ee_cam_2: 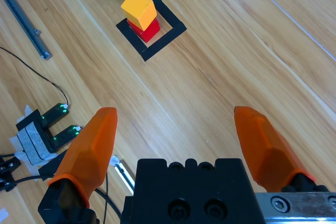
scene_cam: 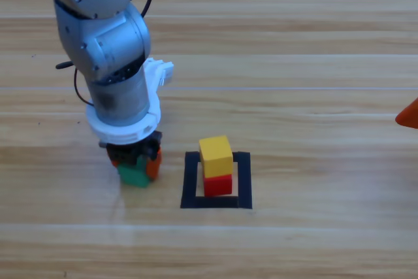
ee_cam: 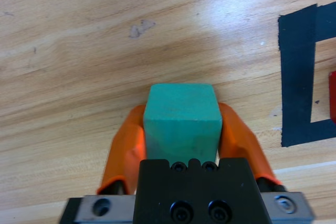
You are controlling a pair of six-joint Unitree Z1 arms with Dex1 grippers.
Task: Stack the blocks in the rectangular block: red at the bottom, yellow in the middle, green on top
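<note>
My left gripper [scene_cam: 136, 164] clamps the green cube [ee_cam: 181, 121] beside the taped square [scene_cam: 242, 181]; my right gripper [ee_cam_2: 176, 135] waits wide open.

overhead high view, close left wrist, right wrist far back

**Wooden table, tape square, cubes on the boards**

The wooden table [scene_cam: 313, 63] runs in pale planks with lengthwise seams. Stuck flat to it is the rectangular block [scene_cam: 190, 181], a black tape outline. Inside that outline the red cube [scene_cam: 219, 185] sits on the wood. Just left of the tape, the green cube [scene_cam: 133, 176] is down at the tabletop; whether it touches the wood is unclear.
</note>
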